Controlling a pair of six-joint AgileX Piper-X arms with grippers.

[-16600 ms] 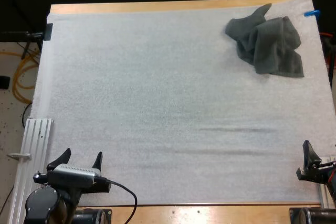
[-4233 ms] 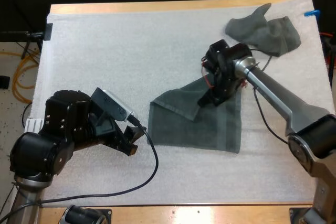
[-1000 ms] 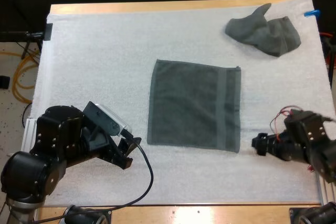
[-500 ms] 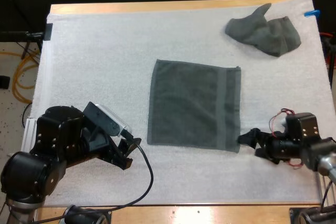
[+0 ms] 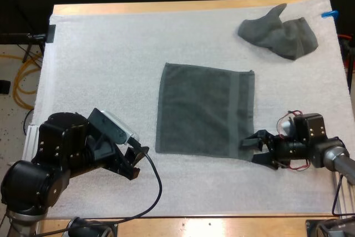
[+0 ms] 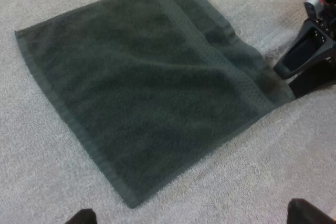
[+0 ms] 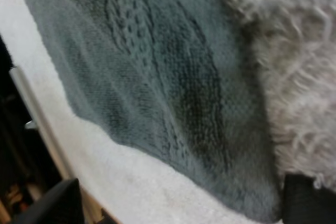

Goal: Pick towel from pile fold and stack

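Observation:
A dark grey-green towel [image 5: 205, 112] lies spread flat in the middle of the mat. A second, crumpled towel [image 5: 280, 36] sits at the far right corner. My right gripper [image 5: 254, 149] is low at the flat towel's near right corner, open, with its fingers on either side of that corner. Up close, the towel's corner [image 7: 173, 77] lies between the right fingertips [image 7: 52, 203]. My left gripper [image 5: 136, 162] is open near the mat's front left, a short way from the towel's near left corner. From the left wrist, the flat towel [image 6: 147, 93] shows whole, with the right gripper [image 6: 307, 64] at its corner.
The white mat [image 5: 111, 70] covers the table, with bare room to the left and front of the flat towel. The table's wooden front edge [image 5: 222, 223] runs just behind both arms.
My right gripper has come down toward the mat until its open fingers reached the flat towel's near right corner. The left arm has risen and moved a little, and the flat towel has been drawn out of the pile and spread in the middle.

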